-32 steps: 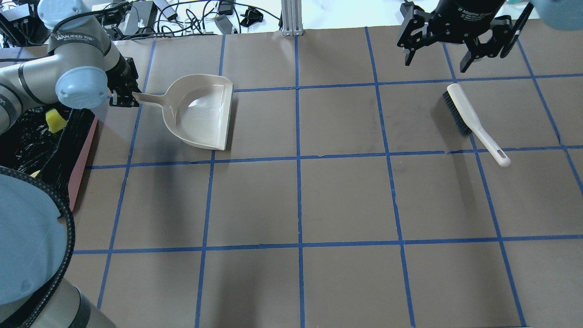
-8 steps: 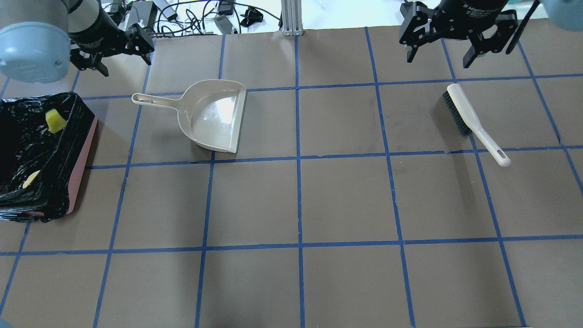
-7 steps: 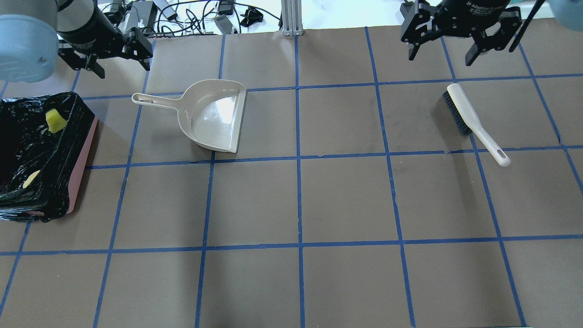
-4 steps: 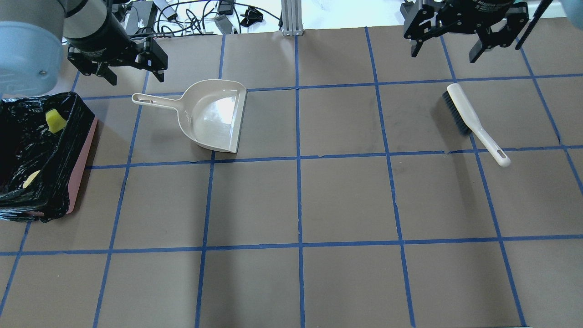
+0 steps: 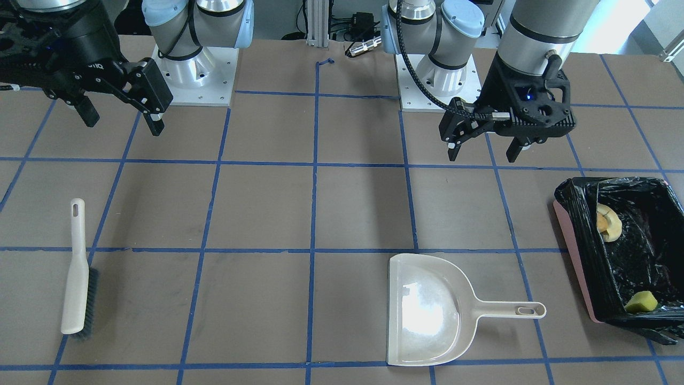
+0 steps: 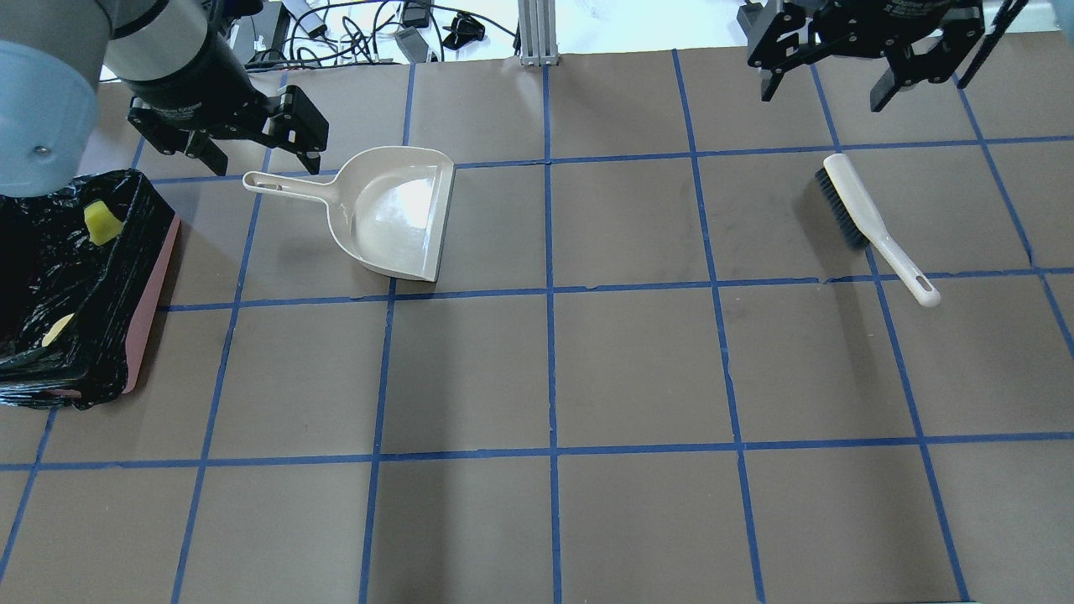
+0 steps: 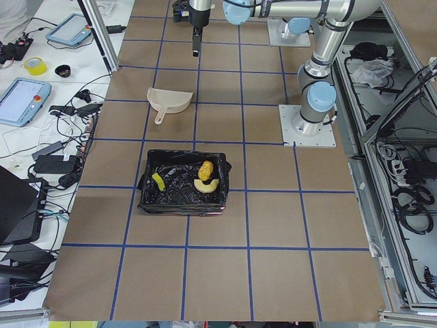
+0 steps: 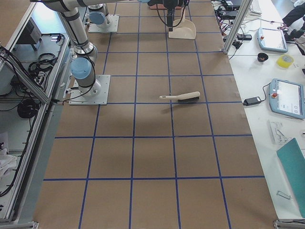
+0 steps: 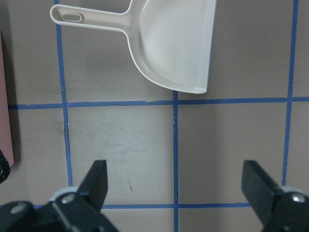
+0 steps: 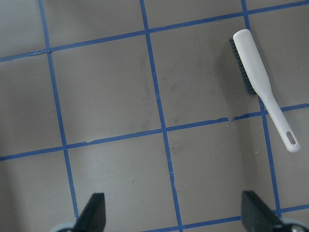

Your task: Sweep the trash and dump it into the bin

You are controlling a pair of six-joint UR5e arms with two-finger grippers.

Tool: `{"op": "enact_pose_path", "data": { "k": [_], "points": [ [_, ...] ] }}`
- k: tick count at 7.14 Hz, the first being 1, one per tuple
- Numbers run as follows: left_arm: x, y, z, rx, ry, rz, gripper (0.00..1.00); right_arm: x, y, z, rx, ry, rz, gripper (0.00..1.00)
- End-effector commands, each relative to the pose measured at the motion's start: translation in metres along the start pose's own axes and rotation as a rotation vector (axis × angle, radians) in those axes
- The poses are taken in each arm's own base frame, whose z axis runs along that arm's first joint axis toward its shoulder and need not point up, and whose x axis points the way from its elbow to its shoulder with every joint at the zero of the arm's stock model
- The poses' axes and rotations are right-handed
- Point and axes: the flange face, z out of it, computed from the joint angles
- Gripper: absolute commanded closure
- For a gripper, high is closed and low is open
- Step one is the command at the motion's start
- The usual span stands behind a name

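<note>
The left gripper [image 6: 256, 144] is held with its jaws wide apart and nothing between them, raised over the table [image 6: 638, 369] near the handle of the dustpan [image 6: 394, 214]. The right gripper [image 6: 824, 96] is likewise spread and empty, raised near the brush [image 6: 864, 222], which lies flat.

Little seems left to be done, so the main risk is judged to be a careless arm movement. The dustpan handle or the near corner of the bin [image 5: 574, 251] could be clipped by the left gripper if it were lowered or swung sideways.

All the trash is seen inside the bin, well apart from both grippers: the sponge [image 5: 641, 302], a curved tan piece [image 5: 609, 224] and a yellow-orange lump [image 7: 207, 167].
</note>
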Motion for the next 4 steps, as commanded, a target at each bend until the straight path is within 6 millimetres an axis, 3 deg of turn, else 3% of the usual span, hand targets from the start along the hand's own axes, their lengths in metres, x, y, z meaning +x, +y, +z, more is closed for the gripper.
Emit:
{"op": "enact_pose_path", "data": {
  "k": [1,4],
  "points": [
    [0.0018,0.0087,-0.0092,-0.007,0.015,0.004,0.0,-0.0002,0.0002,0.0003,0.0,0.0,0.0,0.0],
    [0.0029,0.0124,-0.0088,-0.01,0.017,0.006,0.0,-0.0002,0.0002,0.0003,0.0,0.0,0.0,0.0]
  ]
}}
